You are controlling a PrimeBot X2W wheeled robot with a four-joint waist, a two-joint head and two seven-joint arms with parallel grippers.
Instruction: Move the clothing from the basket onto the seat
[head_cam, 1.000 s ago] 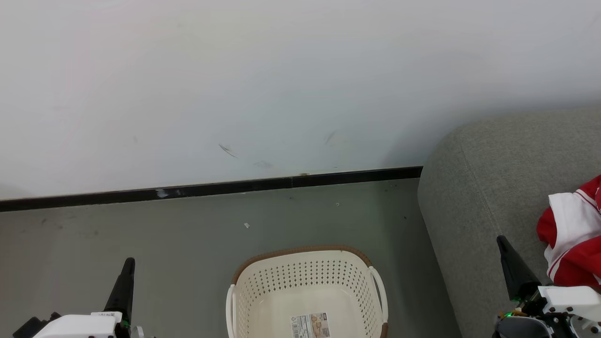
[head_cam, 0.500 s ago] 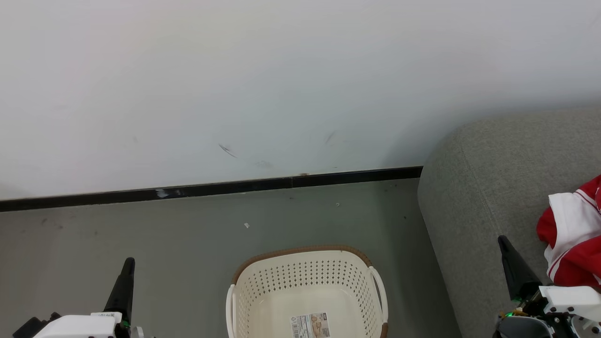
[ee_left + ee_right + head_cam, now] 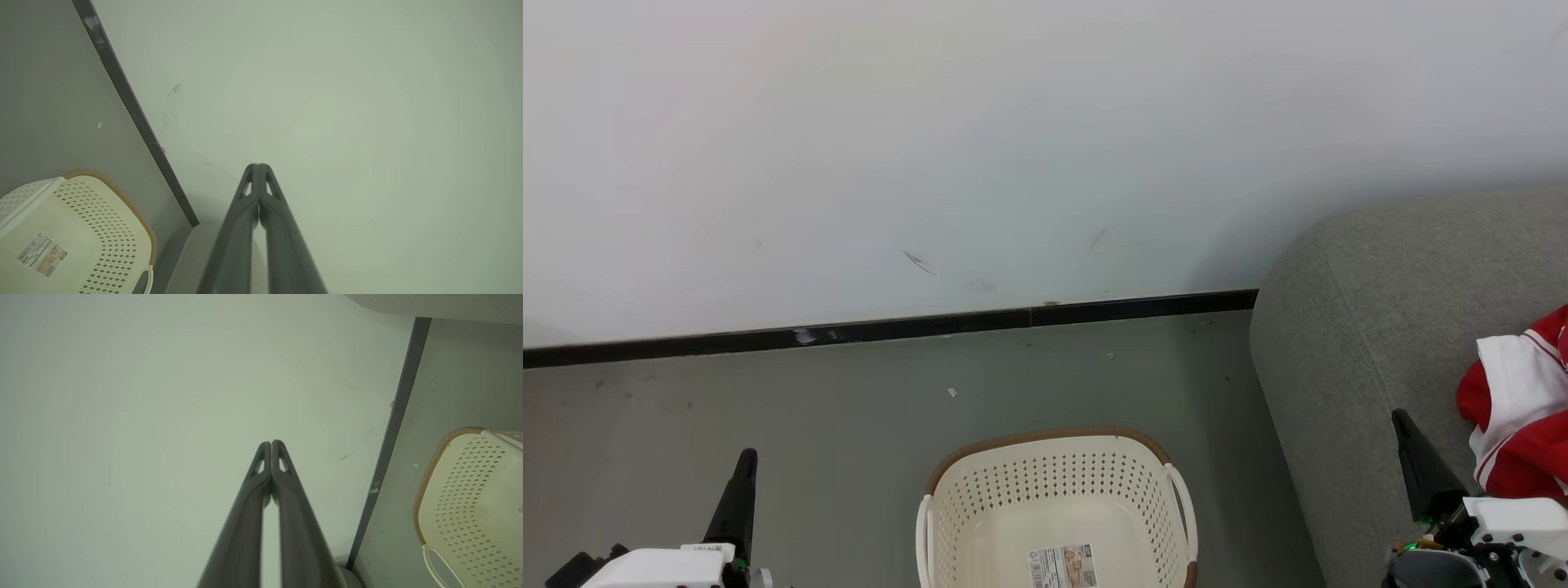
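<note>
Almost nothing has changed over the last second. The basket [image 3: 1054, 482] has not moved on the floor [image 3: 849, 408]; it stands close to the seat [image 3: 1364, 310] at that seat's rounded end edge, well clear of the baseboard [image 3: 890, 328]. We see bare cream plastic inside it and the label sticker [image 3: 1062, 566] on its bottom, with no fabric in the part that shows; its near side is cut off by the picture edge, so we can't check that bit.

The clothing [image 3: 1515, 408], red with white trim, lies bunched on the seat, in from the end edge, same heap as before.

The left claw [image 3: 747, 454] hangs over the floor to the basket's left, unmoved. In the left wrist view its fingers [image 3: 239, 228] are pressed together at the tips, nothing between them. The right claw [image 3: 1398, 415] is over the seat just beside the clothing, not touching it. It has crept a hair toward the heap, the only shift we can spot. In the right wrist view its fingers [image 3: 245, 522] are also together and hold nothing.

Our read: the transfer looks done, garments are on the seat, arms are idling at rest. No further pick seems needed unless something lies in the hidden near part of the basket.
</note>
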